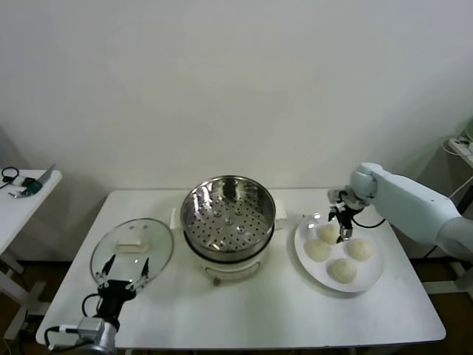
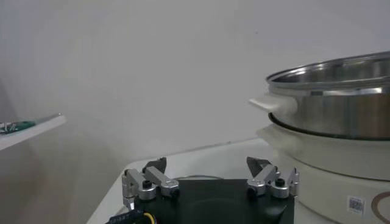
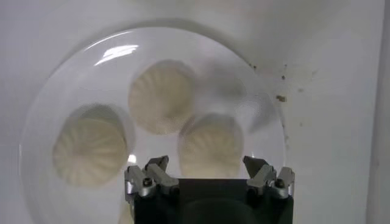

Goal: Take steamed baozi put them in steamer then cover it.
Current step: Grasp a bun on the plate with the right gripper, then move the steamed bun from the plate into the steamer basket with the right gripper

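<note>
Several cream-white baozi (image 1: 318,250) lie on a white plate (image 1: 373,281) at the table's right. My right gripper (image 1: 341,222) hangs open just above the one at the back of the plate; in the right wrist view a pleated baozi (image 3: 210,146) sits between the spread fingers of the gripper (image 3: 207,167), with two others (image 3: 161,97) (image 3: 90,151) beyond. The steel steamer (image 1: 228,222) stands uncovered at centre, its perforated tray bare. The glass cover (image 1: 133,248) lies flat at the left. My left gripper (image 1: 124,274) rests open at the cover's near edge, holding nothing.
A small side table (image 1: 26,185) with tools stands off to the left. A power strip with cables (image 1: 462,144) is at the far right. In the left wrist view the steamer's pot and cream base (image 2: 341,122) rise close to the left gripper (image 2: 207,165).
</note>
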Robot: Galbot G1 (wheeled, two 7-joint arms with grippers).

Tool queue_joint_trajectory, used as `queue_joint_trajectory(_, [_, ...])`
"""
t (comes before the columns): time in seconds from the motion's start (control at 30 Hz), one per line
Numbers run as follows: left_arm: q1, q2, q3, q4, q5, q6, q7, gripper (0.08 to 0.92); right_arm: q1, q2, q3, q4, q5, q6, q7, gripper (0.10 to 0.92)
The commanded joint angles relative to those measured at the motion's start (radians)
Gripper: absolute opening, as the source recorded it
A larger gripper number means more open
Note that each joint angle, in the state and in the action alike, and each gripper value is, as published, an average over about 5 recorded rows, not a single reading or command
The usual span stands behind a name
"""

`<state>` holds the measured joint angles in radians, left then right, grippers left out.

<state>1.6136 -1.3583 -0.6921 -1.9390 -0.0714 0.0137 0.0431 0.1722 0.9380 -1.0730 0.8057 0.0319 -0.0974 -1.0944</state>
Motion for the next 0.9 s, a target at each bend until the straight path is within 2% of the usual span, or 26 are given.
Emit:
queue_joint_trajectory(0.03, [-0.003,0.003,0.001,0.010,-0.001,-0.003,0.000,0.823,-0.029,0.036,0.029,-0.061,-0.042,0.008,0.007,0.823])
queue_joint_trajectory(0.17, [-0.006,0.005,0.000,0.015,0.000,-0.005,-0.001,0.823,-0.040,0.051,0.046,-0.081,-0.054,0.015,0.018,0.799])
queue_joint_trajectory(0.47, [-0.004,0.006,-0.006,0.012,-0.002,-0.007,-0.001,0.823,-0.005,0.039,0.025,-0.053,-0.051,0.020,0.008,0.639])
queue_joint_trajectory(0.6, [-0.003,0.007,-0.007,0.004,-0.002,-0.006,-0.001,0.823,0.105,-0.005,-0.071,0.063,0.024,0.026,-0.002,0.614])
queue_joint_trajectory(0.73, [-0.001,0.008,-0.007,-0.006,0.000,-0.005,-0.002,0.823,0.350,-0.047,-0.268,0.225,0.136,0.071,-0.008,0.611])
queue_joint_trajectory(0.9, [0.001,0.007,-0.001,-0.016,0.003,-0.005,-0.004,0.823,0.636,-0.016,-0.395,0.336,0.252,0.249,-0.016,0.611])
